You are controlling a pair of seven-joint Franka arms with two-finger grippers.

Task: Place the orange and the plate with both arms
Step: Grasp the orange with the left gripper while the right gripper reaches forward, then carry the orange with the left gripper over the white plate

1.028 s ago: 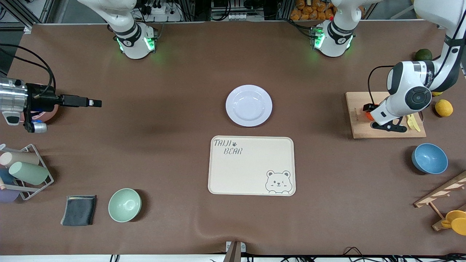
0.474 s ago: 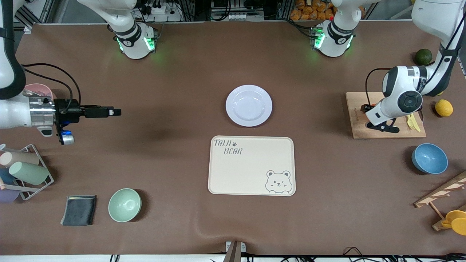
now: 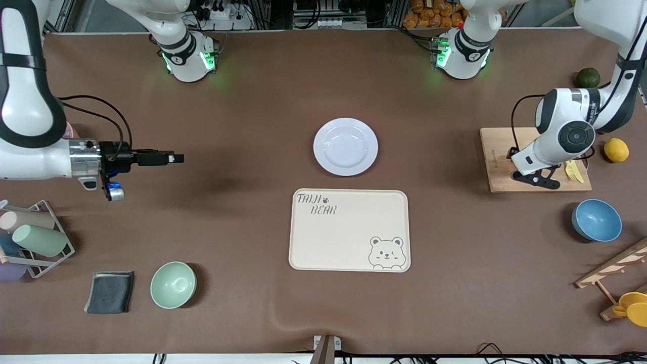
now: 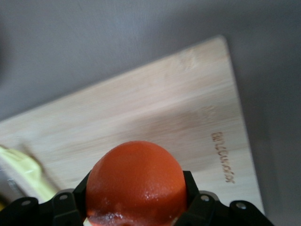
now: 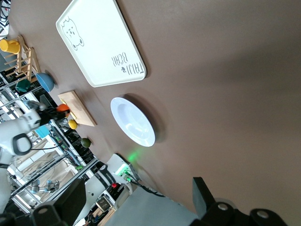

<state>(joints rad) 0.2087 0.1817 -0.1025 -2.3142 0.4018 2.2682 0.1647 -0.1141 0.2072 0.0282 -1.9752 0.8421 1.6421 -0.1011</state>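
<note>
- Left pincer point(image 4: 136, 221): clenched on the orange point(image 4: 136, 181), over the wooden cutting board point(image 3: 498, 156) at the left arm's end of the bench point(image 3: 252, 101); the front view hides the fruit under the arm, the left wrist view shows it seated between the fingers.
- Right pincer point(image 3: 174, 158): over bare bench at the right arm's end, at about 9 o'clock from the plate point(image 3: 345, 146); grasping nothing; its fingers stand wide apart.
- Plate: flat on the bench near its middle, just at 12 o'clock of the bear-print tray point(image 3: 349, 230), apart from it; nothing on it.
- Handling, orange (judgement): light, round, glossy skin, slightly yielding; apt to roll once let go; best held across its widest girth with moderate force and set in the plate's shallow centre.
- Handling, plate (judgement): stiff, smooth, probably breakable; lies flat, so the only hold is the wide rim, one finger under the edge; a slip or a knock against the tray is the risk.
- Count: one orange; one plate; one tray; one cutting board; three bowls, one blue point(image 3: 596, 220) at the left arm's end, one green point(image 3: 173, 284) nearer the camera at the right arm's end, one pink mostly hidden behind the right arm; one lemon point(image 3: 616, 149) plainly visible; one dark green fruit point(image 3: 588, 77); one dark cloth point(image 3: 109, 291).
</note>
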